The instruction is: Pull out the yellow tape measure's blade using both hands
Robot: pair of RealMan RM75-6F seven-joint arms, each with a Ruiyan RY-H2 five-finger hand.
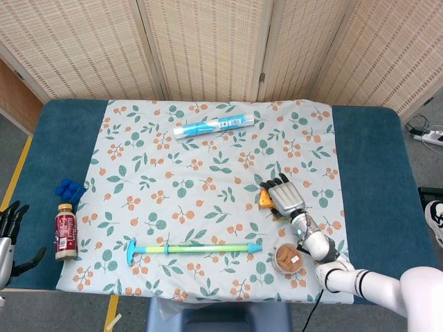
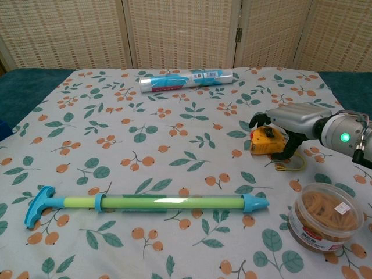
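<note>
1. The yellow tape measure (image 2: 266, 141) lies on the floral tablecloth (image 2: 174, 168), right of centre, its yellow wrist loop (image 2: 290, 164) trailing beside it.
2. The right hand (image 2: 293, 119) hovers over the tape measure, fingers (image 2: 258, 119) curled down around its far edge and thumb at the near side; whether they actually grip it cannot be told.
3. The left hand (image 1: 8, 232) hangs off the table's left edge, fingers spread, holding nothing.
4. A tub of rubber bands (image 2: 326, 216) sits near the right forearm.
</note>
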